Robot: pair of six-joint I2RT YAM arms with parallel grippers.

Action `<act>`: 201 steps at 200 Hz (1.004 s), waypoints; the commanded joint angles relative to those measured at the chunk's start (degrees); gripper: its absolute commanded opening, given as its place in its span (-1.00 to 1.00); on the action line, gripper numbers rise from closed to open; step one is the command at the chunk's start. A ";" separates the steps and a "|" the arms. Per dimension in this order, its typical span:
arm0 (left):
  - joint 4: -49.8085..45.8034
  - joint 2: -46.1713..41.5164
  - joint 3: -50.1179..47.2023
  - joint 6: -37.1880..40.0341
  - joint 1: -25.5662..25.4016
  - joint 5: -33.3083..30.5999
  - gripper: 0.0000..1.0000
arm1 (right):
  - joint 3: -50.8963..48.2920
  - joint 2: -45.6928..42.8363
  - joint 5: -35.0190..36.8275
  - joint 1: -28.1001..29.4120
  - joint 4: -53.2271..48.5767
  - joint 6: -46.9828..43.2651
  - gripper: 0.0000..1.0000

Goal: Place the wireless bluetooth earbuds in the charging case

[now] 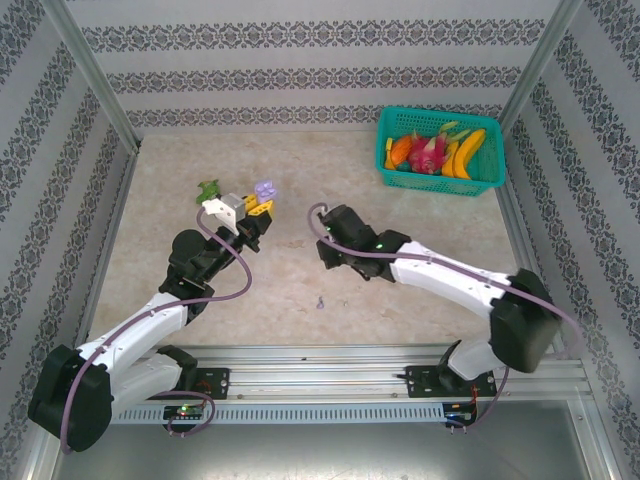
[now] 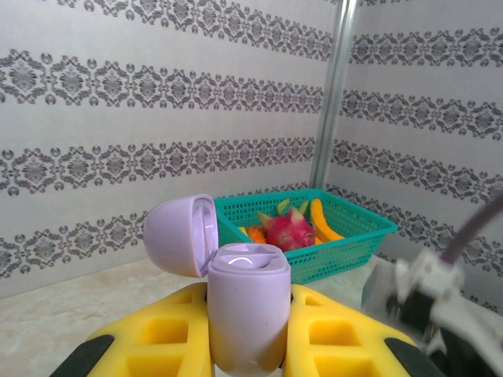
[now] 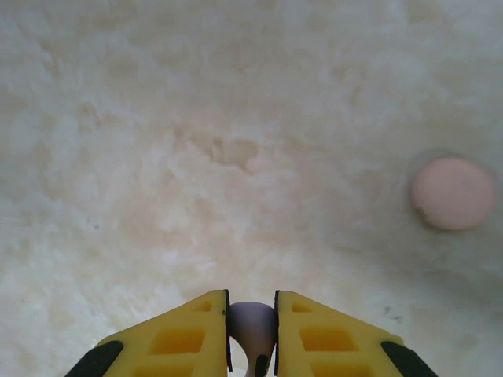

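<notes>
Left gripper (image 2: pixel 248 314) was clamped on the purple charging case (image 2: pixel 250 271), lid (image 2: pixel 179 236) open, held clear of the desk (image 1: pixel 300 160). Right gripper (image 3: pixel 251 310) was pinching a purple earbud (image 3: pixel 251 322) well above the desk. Advised: bring earbud over the case, align stem with a well, lower squarely, release once seated.

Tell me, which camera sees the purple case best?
The left wrist camera. There the purple case sits big and close, lid open, pinched between the yellow fingers. The top camera shows it as a tiny speck at the left arm's tip.
</notes>
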 commanded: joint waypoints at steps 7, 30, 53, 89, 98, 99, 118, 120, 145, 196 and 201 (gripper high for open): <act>-1.05 0.55 1.56 1.43 0.90 8.63 -1.00 | 0.64 -7.26 1.22 -1.98 0.52 0.38 -0.66; -1.97 2.10 3.11 1.81 0.74 15.03 -1.00 | 4.40 -10.95 1.16 -3.16 1.17 -1.22 -0.66; -1.80 3.90 4.43 2.23 -0.28 19.43 -1.00 | 8.50 -12.32 0.38 -3.45 3.01 -2.97 -0.65; -2.64 6.57 7.15 4.27 -3.24 22.04 -1.00 | 12.81 -12.66 -3.30 -3.39 7.38 -4.36 -0.65; -2.33 7.36 7.86 4.28 -3.83 22.20 -1.00 | 13.05 -12.88 -4.33 -3.34 8.86 -4.42 -0.65; -2.24 7.46 7.96 4.28 -3.92 22.20 -1.00 | 13.05 -12.91 -4.43 -3.34 9.02 -4.42 -0.65; 0.07 9.16 8.99 3.52 -4.92 22.08 -1.00 | 12.74 -13.49 -6.12 -3.17 11.89 -4.41 -0.65; 0.36 9.34 9.13 3.35 -4.94 22.04 -1.00 | 12.71 -13.53 -6.30 -3.17 12.10 -4.42 -0.65; 4.50 11.19 10.15 1.81 -5.61 21.48 -1.00 | 11.55 -14.56 -7.40 -3.02 14.84 -3.94 -0.65; 8.30 12.95 12.99 1.27 -6.42 23.18 -1.00 | 7.81 -17.53 -9.41 -2.51 19.69 -3.71 -0.65; 8.24 12.99 13.22 1.50 -6.48 23.61 -1.00 | 7.42 -17.87 -9.52 -2.37 19.97 -3.78 -0.65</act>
